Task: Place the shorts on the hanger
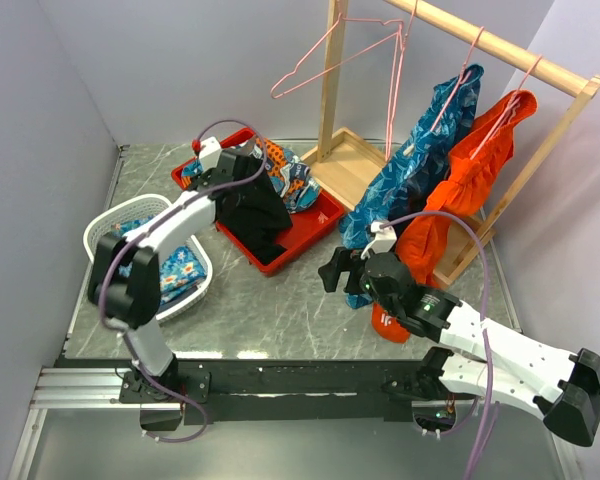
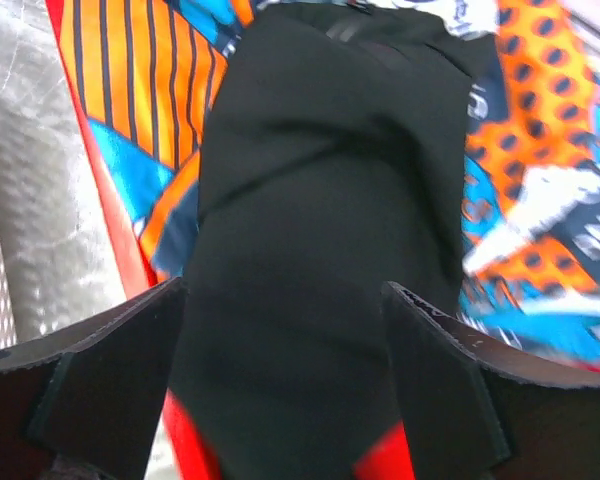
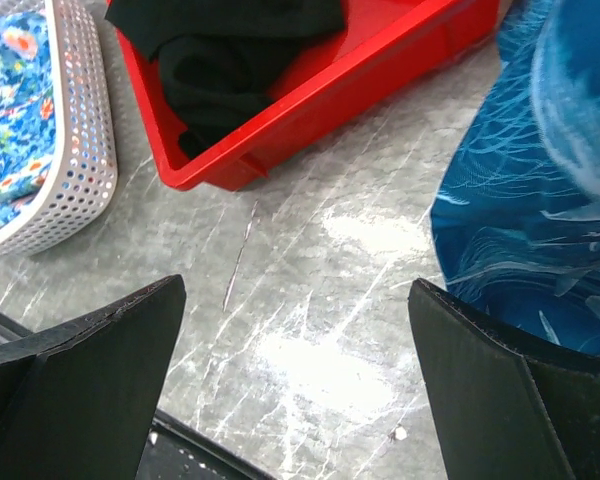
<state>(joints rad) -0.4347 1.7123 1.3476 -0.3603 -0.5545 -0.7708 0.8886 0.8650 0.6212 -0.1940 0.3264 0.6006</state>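
Shorts [image 2: 310, 250] matt black cloth; tray [image 3: 380, 90] glossy red plastic (basket [image 3: 80, 150] perforated plastic).

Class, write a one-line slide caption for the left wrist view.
Left gripper, jaws open, straddles the black shorts atop patterned garments in the red tray.

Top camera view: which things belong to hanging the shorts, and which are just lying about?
Job: shorts, empty pink hanger, left gripper open over the shorts.
Lying about: red tray, patterned clothes in it, white basket, hung blue garment, hung orange garment, wooden rail.
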